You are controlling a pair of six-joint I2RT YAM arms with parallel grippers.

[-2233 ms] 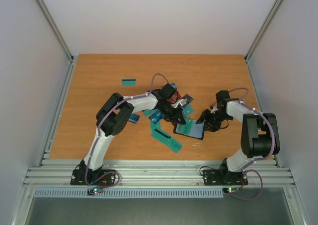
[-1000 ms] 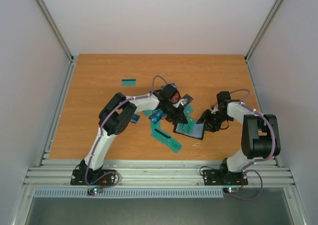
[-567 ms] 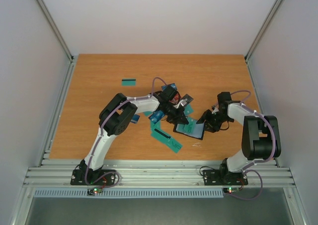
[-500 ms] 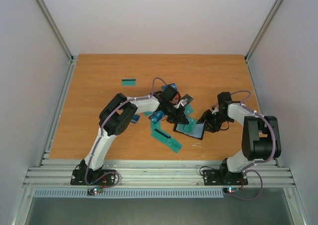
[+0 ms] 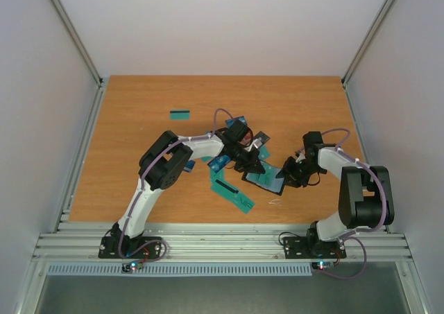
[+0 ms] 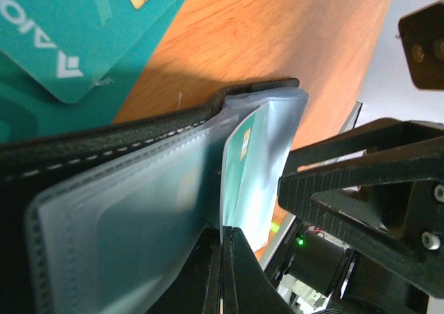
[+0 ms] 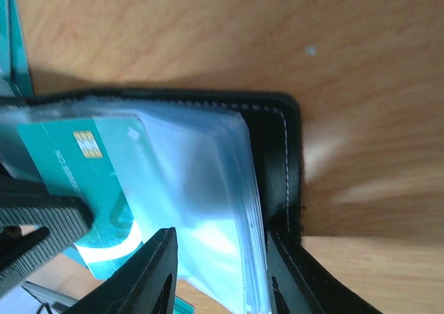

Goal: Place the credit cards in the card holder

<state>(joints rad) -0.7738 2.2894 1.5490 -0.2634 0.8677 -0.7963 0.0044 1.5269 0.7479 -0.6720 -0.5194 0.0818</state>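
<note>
Black and stitched along its edge, the card holder [image 7: 286,147] lies open on the wooden table [image 5: 139,120], near the middle of the board and between the two arms, with its clear sleeves [image 7: 208,189] fanned up from the cover. The left gripper [image 6: 222,239] reaches it from the left, its fingers pressed together on the edge of a held teal card [image 7: 73,161] that bears a gold chip. That card stands partway inside one of the sleeves and shows through the plastic in both wrist views. The right gripper [image 7: 218,258] comes in from the right, its two fingers apart with the free edges of the sleeve stack between them. I cannot tell whether they press on the plastic or only straddle it. Seen from above, the two grippers sit close together over the holder, the left one at its far left corner and the right one at its right edge. The other credit cards [image 5: 243,202] lie loose on the table to the left of the holder. A striped teal card [image 5: 225,187] and a plain teal one lie just in front of the left wrist, and a blue card [image 5: 218,163] lies beside that arm. Several more are partly hidden under the arm. A lone teal card [image 5: 180,114] with a black stripe lies well apart, farther back and to the left. In the left wrist view another chip card [image 6: 90,23], teal, lies flat just beside the holder's cover.
</note>
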